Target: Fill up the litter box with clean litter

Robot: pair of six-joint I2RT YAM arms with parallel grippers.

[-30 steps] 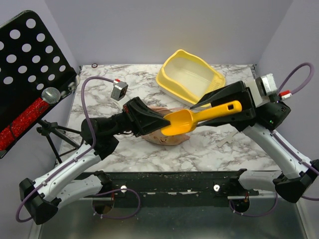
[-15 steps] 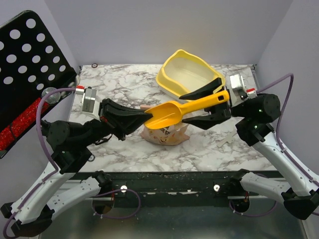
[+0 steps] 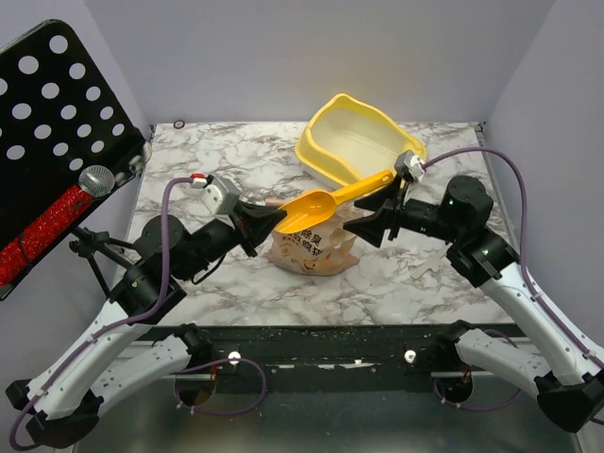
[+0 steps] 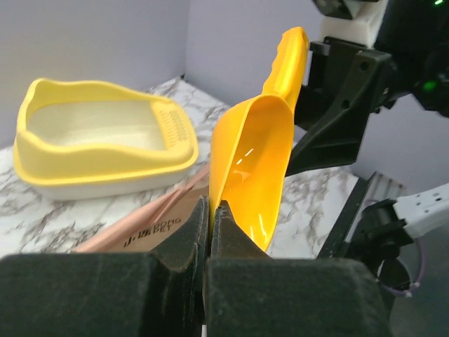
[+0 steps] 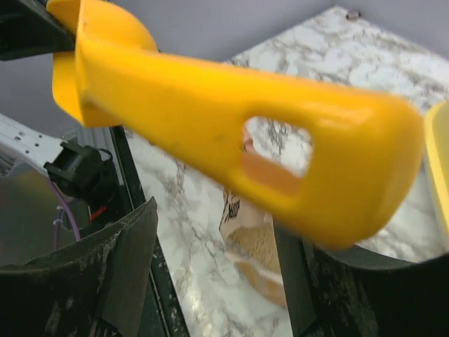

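Note:
The pale-yellow litter box [image 3: 332,154] stands at the back of the marble table, its inside pale and bare; it also shows in the left wrist view [image 4: 105,149]. A yellow-orange scoop [image 3: 326,202] hangs over a crumpled tan paper bag [image 3: 311,250]. My left gripper [image 3: 271,219] is shut on the scoop's bowl rim [image 4: 238,168]. My right gripper [image 3: 382,215] stands open just under the scoop's handle [image 5: 210,105], not clamping it. A grainy beige patch [image 5: 258,246] shows on the bag; whether it is the clean litter I cannot tell.
A black perforated stand [image 3: 47,123] on a tripod sits off the table's left edge. Grey walls close in the back and right. A dark rail [image 3: 321,340] runs along the near edge, between the arm bases.
The right gripper let go of the scoop's handle and opened, then drew back lower. The left gripper shut on the bowl's rim. The scoop dropped closer to the bag.

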